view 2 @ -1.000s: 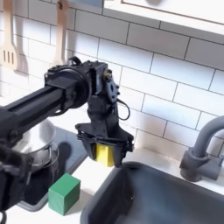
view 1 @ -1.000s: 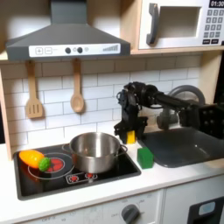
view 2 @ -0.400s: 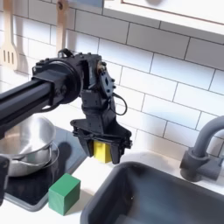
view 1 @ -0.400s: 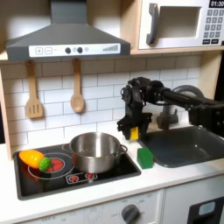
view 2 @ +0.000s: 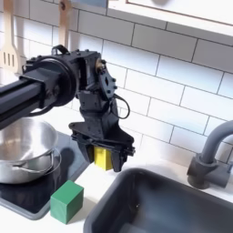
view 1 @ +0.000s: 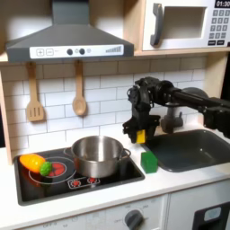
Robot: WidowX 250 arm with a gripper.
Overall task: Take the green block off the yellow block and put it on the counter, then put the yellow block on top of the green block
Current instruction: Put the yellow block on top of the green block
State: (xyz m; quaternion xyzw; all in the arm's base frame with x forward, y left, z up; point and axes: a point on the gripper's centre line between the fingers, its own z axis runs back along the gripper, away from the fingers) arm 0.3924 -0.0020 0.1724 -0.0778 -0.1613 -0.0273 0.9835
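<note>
The green block (view 1: 148,162) (view 2: 66,201) rests on the off-white counter (view 1: 180,184) (view 2: 86,214) between the stovetop and the sink. My gripper (view 1: 139,137) (view 2: 103,159) hangs above and behind the green cube and is shut on the yellow block (view 1: 140,137) (view 2: 102,158). The yellow cube shows between the black fingers, lifted clear of the counter. In the second exterior view the yellow cube sits up and to the right of the green one, with a gap between them.
A steel pot (view 1: 97,154) (view 2: 23,150) stands on the black stovetop (view 1: 76,178), with a rounded yellow-green-orange toy food (view 1: 36,163) at the first exterior view's left. The dark sink (view 1: 193,148) (view 2: 173,205) and grey faucet (view 2: 211,155) lie beside the blocks.
The arm carrying the yellow cube has shifted slightly: rightward in the first exterior view, leftward toward the green cube and a touch higher in the second exterior view. The green cube has stayed put.
</note>
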